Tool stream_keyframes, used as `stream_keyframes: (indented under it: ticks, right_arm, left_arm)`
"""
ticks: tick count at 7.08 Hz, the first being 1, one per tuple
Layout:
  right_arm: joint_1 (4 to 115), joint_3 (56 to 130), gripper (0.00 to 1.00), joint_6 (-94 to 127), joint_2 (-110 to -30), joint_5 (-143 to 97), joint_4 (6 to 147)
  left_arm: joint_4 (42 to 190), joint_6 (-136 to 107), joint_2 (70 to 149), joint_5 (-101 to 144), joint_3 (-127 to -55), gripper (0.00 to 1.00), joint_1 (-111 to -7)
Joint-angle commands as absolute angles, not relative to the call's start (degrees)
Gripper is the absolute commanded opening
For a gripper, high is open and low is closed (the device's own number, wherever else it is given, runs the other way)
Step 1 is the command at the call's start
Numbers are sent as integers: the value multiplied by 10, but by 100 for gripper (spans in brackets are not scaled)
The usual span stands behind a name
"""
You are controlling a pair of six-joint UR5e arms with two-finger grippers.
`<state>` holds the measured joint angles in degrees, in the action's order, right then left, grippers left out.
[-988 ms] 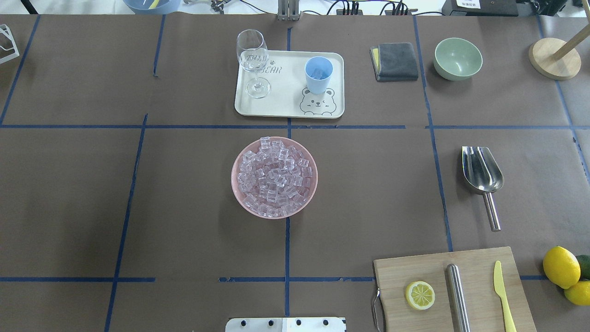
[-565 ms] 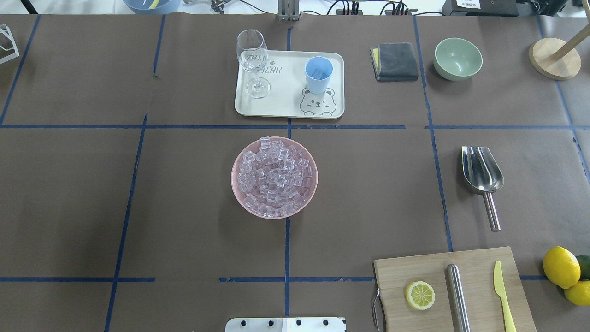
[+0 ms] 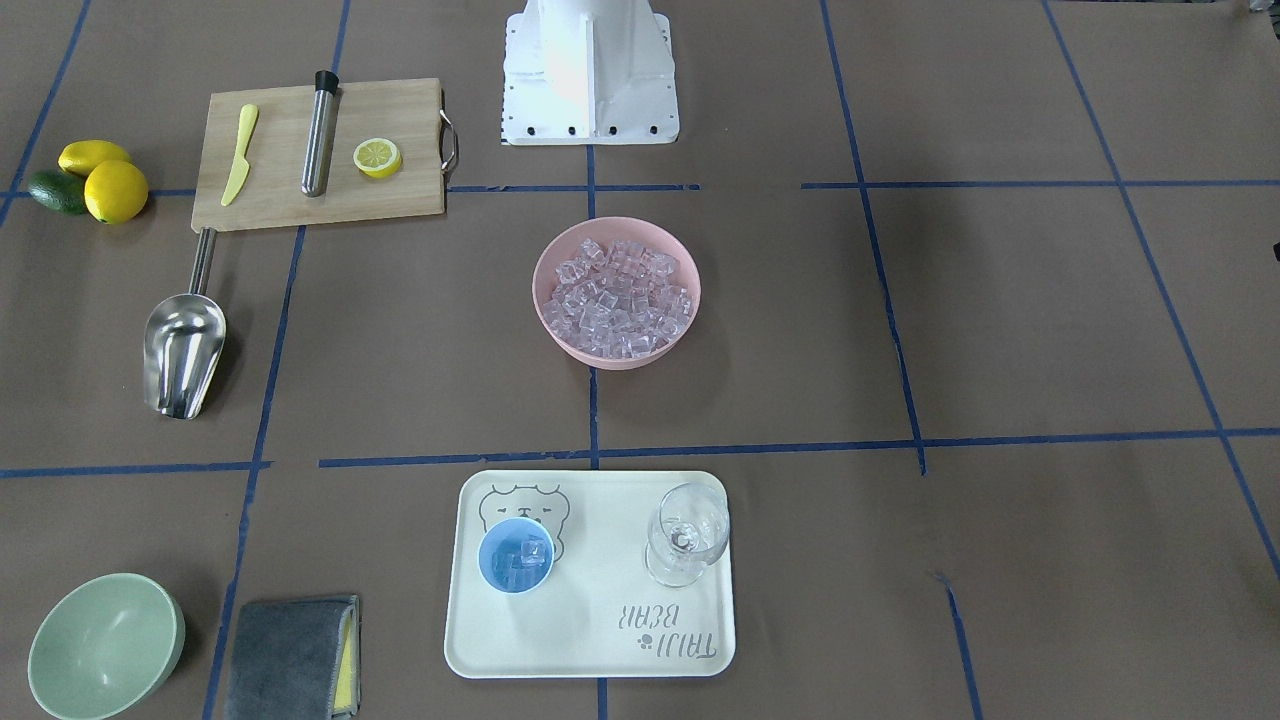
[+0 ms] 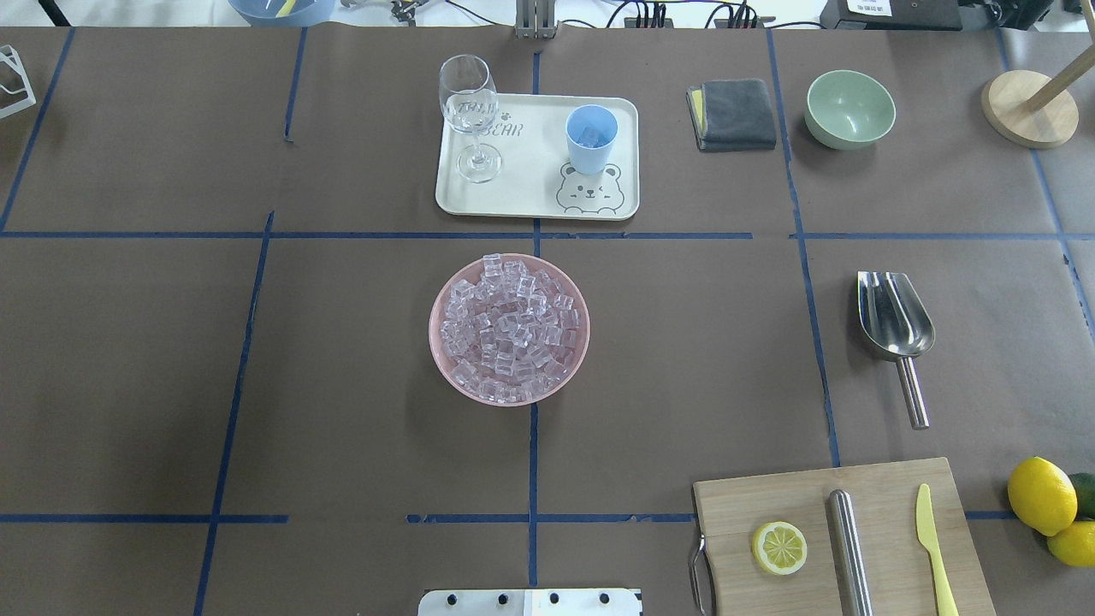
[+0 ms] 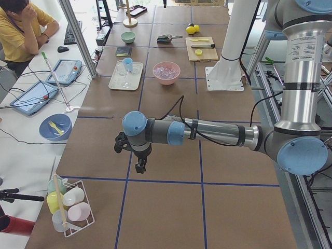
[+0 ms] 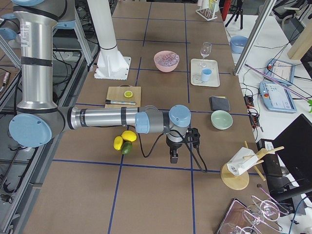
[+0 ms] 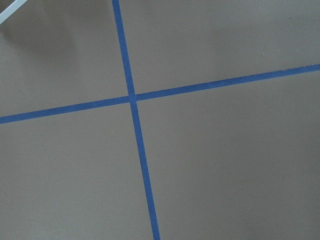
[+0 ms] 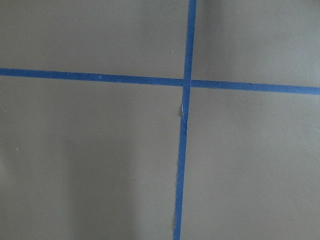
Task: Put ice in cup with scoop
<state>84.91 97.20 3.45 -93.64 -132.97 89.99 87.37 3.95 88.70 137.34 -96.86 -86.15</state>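
Ice heaped in pink bowl, table centre; a few cubes already in cup on tray. Scoop lies flat, unheld, well to the bowl's right. Left gripper and right gripper hang far off; finger spread can't be told. Risk: the round rod handle rolls out of a pinch.

Cream tray with wine glass at far centre; green bowl far right; wooden board with lemon half near right
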Motion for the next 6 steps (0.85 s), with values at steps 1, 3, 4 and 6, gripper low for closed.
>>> stream_keyframes:
  ticks: [1,3,4,6]
  right_arm:
    - [849,976,100,35,-940,-1331,897]
    - [849,976,100,38,-933,-1326,896]
    - [849,975,100,39,-932,-1327,896]
    - [848,970,100,40,-928,-1328,897]
  left_arm:
    - [868,40,882,1373,-963,100,-860]
    - [869,40,890,1372,-954,100,-860]
    - [869,40,893,1372,-951,100,-860]
    - [872,40,902,1372,-953,100,-863]
